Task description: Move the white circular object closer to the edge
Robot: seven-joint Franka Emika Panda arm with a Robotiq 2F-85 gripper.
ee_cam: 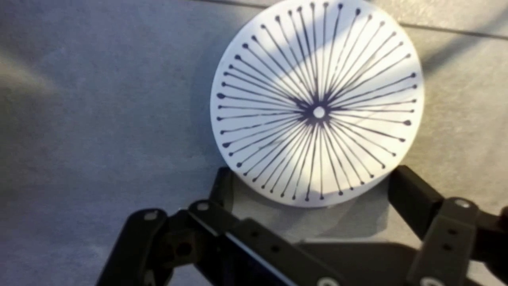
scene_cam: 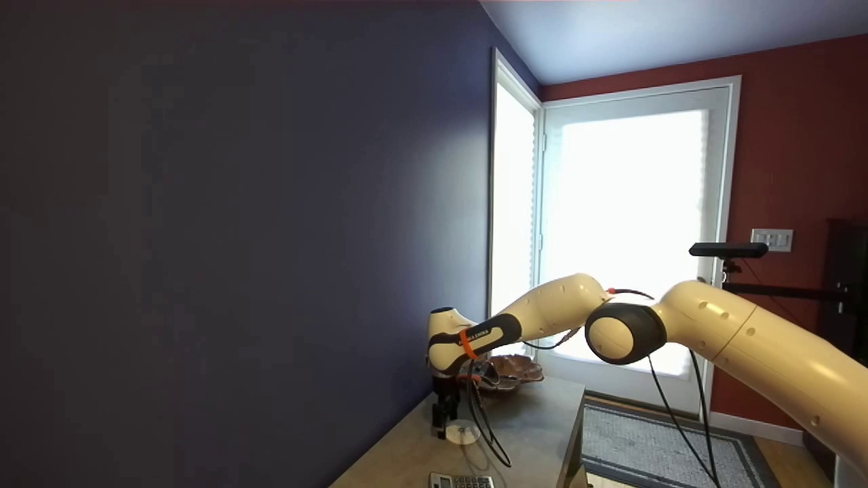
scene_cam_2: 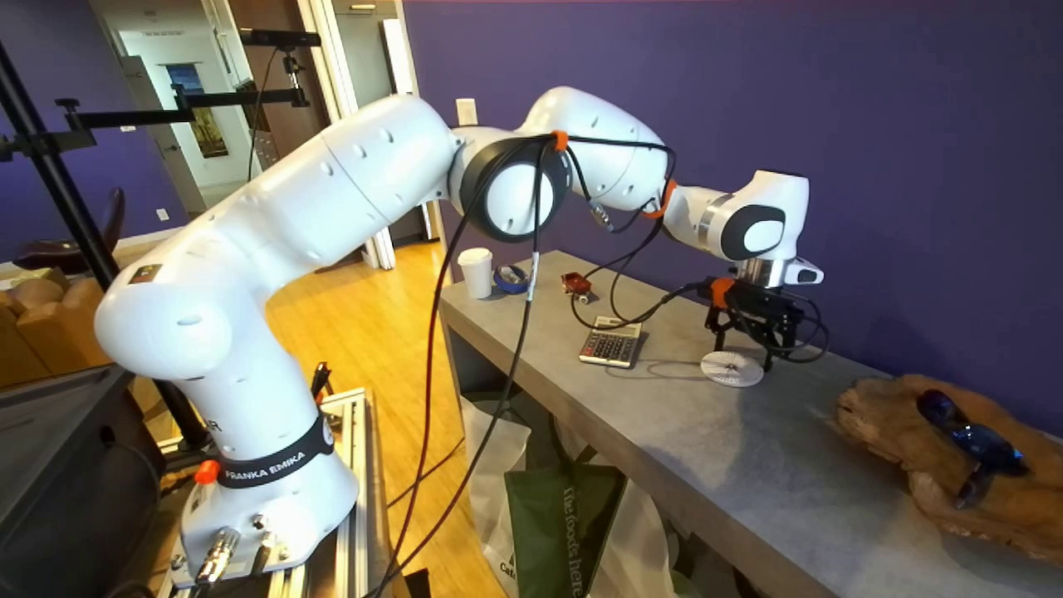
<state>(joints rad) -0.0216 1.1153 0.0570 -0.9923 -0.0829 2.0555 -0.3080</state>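
White circular object (scene_cam_2: 732, 371) rests on the grey counter (scene_cam_2: 664, 415), right of centre in an exterior view and at upper centre-right of the wrist frame. Dark lines radiate across its face. Gripper (ee_cam: 312, 171): fingers apart, tips at either side of the object's lower rim; contact cannot be confirmed. In that exterior view, a calculator (scene_cam_2: 610, 345) lies left of the object.

Both exterior views share the counter (scene_cam_2: 797, 465) from different angles (wrist view: close, downward).
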